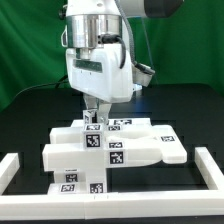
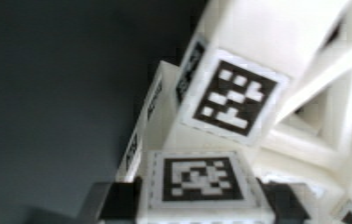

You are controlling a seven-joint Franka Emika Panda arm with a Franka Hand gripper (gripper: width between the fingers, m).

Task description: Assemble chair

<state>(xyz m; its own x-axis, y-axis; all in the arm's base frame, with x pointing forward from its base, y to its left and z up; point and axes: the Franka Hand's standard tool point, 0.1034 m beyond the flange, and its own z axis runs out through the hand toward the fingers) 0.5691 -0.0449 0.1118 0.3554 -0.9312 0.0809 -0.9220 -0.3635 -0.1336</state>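
The chair parts point(image 1: 150, 150) are chunky white pieces with black-and-white tags, lying close together on the dark table. A wide panel point(image 1: 70, 158) is at the exterior view's left, and other pieces lie behind it and to its right. My gripper point(image 1: 92, 116) hangs straight down over the back of the group. In the wrist view my gripper point(image 2: 199, 208) is shut on a small white tagged block point(image 2: 198, 178), with a dark finger point(image 2: 112, 202) on each side. More tagged white parts point(image 2: 235, 95) lie just beyond the block. Whether the block rests on them I cannot tell.
Long white border rails run along the exterior view's left point(image 1: 12, 168), right point(image 1: 210, 165) and front point(image 1: 100, 212). A green curtain point(image 1: 30, 40) closes off the back. The arm's large white body point(image 1: 98, 60) hides the parts directly behind it.
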